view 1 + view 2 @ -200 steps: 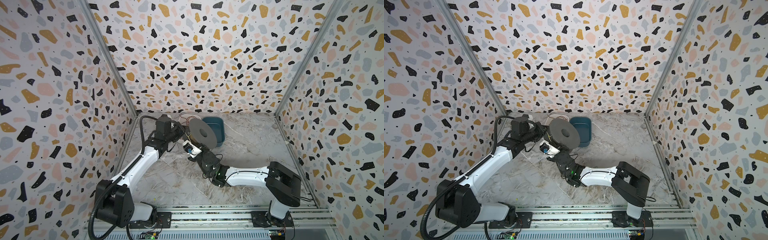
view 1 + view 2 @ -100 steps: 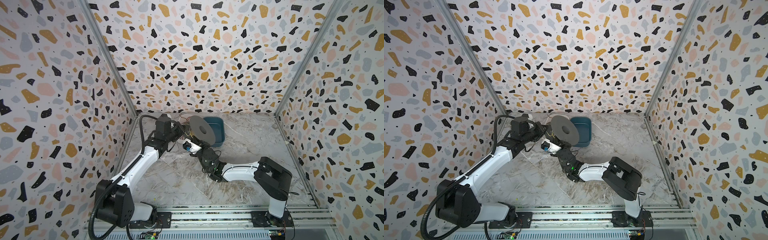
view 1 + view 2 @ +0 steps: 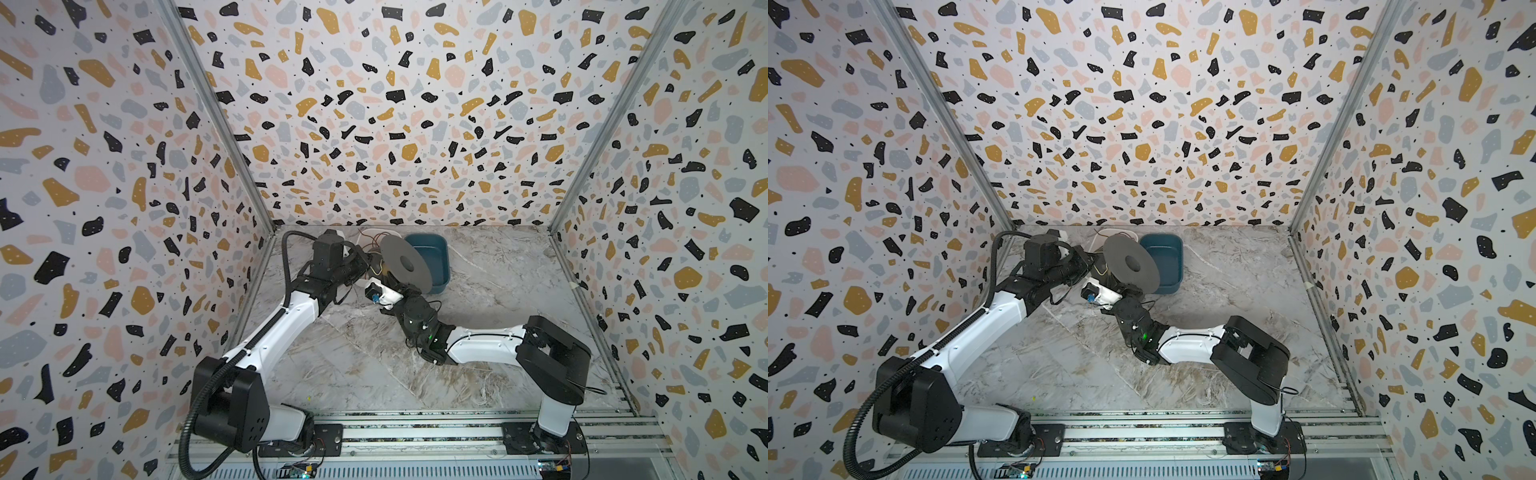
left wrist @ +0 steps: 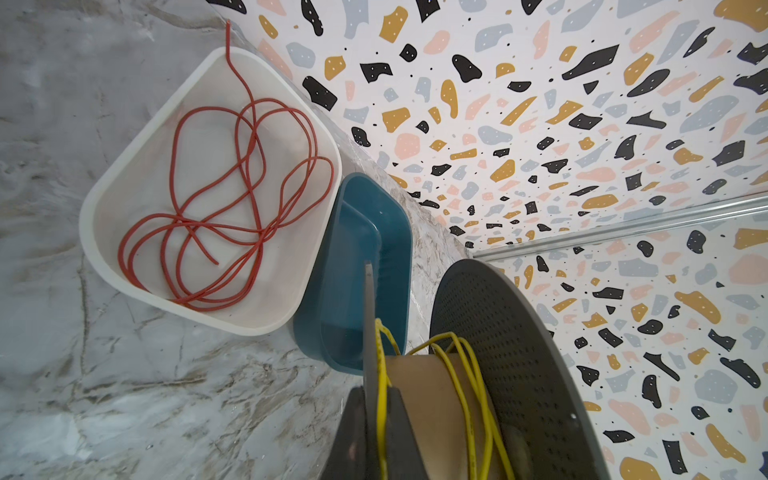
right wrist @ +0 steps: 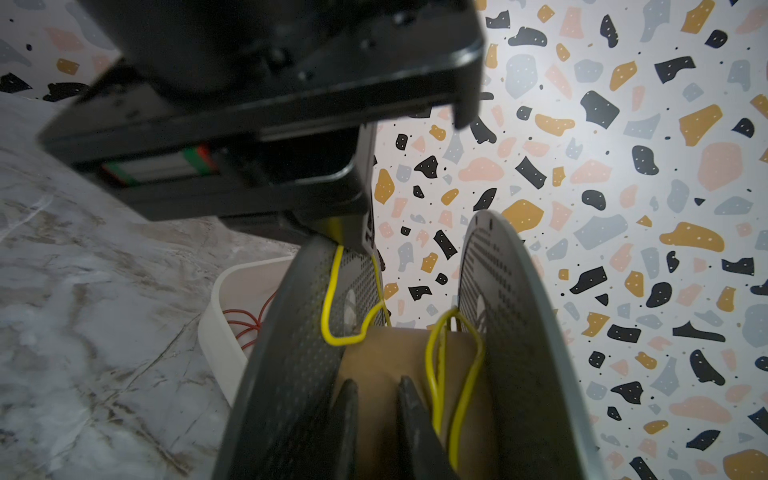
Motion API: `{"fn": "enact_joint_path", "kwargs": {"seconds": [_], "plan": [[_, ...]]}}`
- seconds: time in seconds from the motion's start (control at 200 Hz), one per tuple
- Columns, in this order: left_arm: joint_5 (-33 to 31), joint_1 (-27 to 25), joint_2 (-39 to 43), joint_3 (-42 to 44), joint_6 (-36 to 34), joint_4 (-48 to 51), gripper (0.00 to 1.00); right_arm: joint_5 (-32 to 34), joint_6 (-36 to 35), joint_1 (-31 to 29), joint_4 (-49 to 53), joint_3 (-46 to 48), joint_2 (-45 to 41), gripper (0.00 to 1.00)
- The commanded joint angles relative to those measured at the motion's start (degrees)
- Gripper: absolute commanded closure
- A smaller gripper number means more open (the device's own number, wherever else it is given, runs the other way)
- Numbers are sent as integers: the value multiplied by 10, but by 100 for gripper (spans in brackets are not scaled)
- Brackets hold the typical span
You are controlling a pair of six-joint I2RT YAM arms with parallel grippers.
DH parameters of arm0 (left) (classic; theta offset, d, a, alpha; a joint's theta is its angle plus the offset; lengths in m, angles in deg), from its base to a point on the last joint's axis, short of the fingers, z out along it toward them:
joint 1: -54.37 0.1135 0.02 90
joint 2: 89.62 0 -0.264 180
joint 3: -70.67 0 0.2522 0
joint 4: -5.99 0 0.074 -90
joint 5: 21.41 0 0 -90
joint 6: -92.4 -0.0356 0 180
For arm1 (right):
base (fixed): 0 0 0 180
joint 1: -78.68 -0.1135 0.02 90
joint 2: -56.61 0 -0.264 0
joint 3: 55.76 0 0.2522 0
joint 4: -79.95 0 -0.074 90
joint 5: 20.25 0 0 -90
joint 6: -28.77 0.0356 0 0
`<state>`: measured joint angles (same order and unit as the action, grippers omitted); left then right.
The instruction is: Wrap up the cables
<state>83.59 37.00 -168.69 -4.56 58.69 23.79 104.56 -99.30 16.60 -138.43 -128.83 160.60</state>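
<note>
Thin yellow cable (image 5: pixel 328 303) looped slack on grey spool (image 3: pixel 405 261); red cable (image 4: pixel 232 199) tangled in white tray (image 4: pixel 104 232) beside it.
L end effector (image 4: pixel 372 395) clamped on spool flange; R end effector (image 5: pixel 376 395) slightly open, empty, betw. flanges.

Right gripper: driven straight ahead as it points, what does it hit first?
Probably the brown cardboard core of the grey perforated plastic spool: the right gripper points between its flanges, with thin yellow cable loops just beside that line.

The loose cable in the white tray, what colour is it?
The cable in the white tray is red; the left wrist view shows it best.
</note>
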Motion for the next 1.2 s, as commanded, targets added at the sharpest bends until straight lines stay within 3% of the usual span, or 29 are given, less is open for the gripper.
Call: {"fn": "enact_joint_path", "kwargs": {"seconds": [0.0, 0.506, 0.751, 1.046, 1.196], "plan": [[59, -11, 3, -32, 22, -51, 100, 0, 29, -10, 21, -3, -35, 72], [89, 15, -21, -63, 16, -53, 100, -23, 73, -42, 104, -1, -85, 45], [118, 36, -35, -66, 6, -65, 100, -82, 139, -53, 183, 25, -154, 40], [153, 43, -51, -69, -25, -83, 100, -210, 271, -52, 335, 47, -285, 27], [174, 48, -52, -64, -33, -101, 100, -279, 354, -15, 402, 56, -343, 26]]}}
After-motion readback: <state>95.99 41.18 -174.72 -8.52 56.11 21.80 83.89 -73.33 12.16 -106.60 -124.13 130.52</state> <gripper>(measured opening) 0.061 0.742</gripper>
